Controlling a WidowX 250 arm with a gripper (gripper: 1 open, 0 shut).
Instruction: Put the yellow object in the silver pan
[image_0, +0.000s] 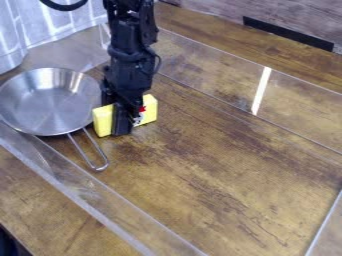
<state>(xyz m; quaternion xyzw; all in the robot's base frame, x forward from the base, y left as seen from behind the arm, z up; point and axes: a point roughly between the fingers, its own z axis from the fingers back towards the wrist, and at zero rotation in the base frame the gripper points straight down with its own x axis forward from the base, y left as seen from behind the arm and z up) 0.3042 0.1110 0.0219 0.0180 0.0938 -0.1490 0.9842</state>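
The black metal gripper (122, 122) is closed on the small yellow rectangular block (146, 106), just beside the round silver pan (50, 101); mid-block suits it (probably light and firm, its label perhaps slippery).

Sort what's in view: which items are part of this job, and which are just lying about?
Job:
- yellow object
- silver pan
- gripper, at the yellow object

Not job:
- metallic item at the upper-left edge
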